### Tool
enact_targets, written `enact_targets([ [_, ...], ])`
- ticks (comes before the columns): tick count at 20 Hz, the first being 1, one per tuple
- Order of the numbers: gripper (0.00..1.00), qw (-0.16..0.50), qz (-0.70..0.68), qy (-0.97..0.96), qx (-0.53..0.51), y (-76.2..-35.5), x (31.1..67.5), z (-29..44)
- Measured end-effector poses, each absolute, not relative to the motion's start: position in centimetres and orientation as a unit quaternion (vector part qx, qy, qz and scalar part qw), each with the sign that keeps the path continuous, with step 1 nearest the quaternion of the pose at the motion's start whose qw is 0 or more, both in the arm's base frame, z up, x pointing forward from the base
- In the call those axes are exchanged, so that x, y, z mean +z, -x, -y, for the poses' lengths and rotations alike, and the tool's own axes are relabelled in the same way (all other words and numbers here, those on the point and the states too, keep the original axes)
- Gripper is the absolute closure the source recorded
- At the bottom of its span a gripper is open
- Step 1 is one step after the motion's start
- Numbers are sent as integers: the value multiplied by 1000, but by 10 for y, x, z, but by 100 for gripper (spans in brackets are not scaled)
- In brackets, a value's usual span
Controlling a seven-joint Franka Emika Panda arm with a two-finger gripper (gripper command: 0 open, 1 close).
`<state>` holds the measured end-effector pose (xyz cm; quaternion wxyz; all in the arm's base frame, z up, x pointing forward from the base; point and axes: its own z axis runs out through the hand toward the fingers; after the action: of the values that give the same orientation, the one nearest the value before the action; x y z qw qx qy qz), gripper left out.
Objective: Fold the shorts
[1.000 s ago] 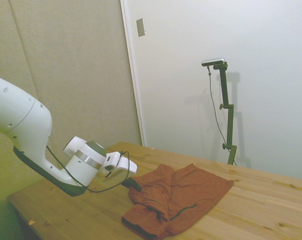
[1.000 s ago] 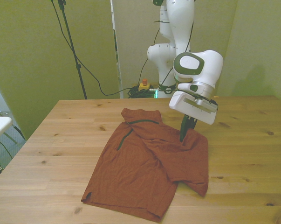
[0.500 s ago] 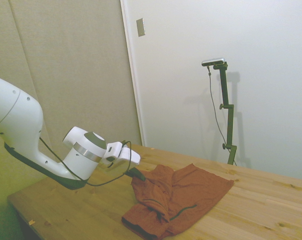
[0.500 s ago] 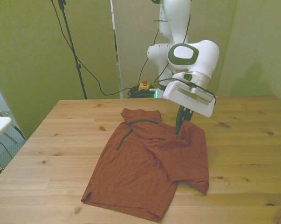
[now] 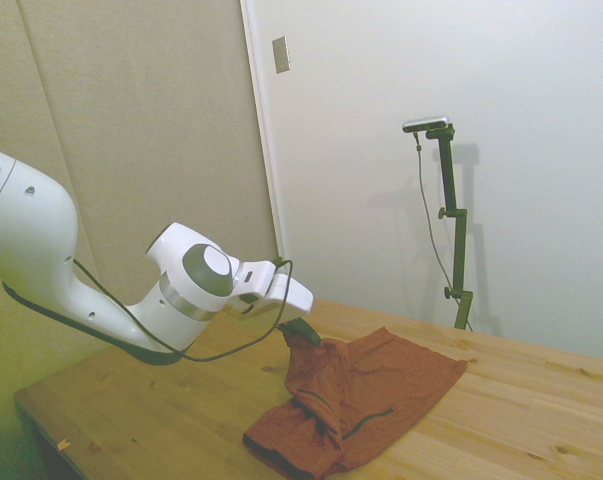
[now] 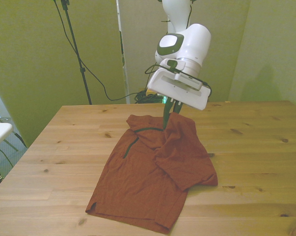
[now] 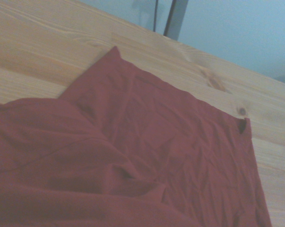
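Gripper (image 6: 168,111) jaws closed on shorts (image 6: 157,169) edge, lifted above counter (image 6: 255,162) near far edge; rest lies mid-counter. Risk: thin pinch slips, fold bunches unevenly.

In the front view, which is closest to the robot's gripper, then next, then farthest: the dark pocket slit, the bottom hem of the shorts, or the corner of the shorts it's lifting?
1. Lifted corner, right at the gripper.
2. Pocket slit, lower, toward the front view's left.
3. Bottom hem, toward the table's near edge.
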<state>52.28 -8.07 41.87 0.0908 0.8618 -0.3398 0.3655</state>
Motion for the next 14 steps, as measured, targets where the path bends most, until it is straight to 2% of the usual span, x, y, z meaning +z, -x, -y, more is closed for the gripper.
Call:
enact_targets([
  [9,100,70,383,-855,344,-547,424,154],
  [14,100,46,404,-853,327,-546,432,192],
])
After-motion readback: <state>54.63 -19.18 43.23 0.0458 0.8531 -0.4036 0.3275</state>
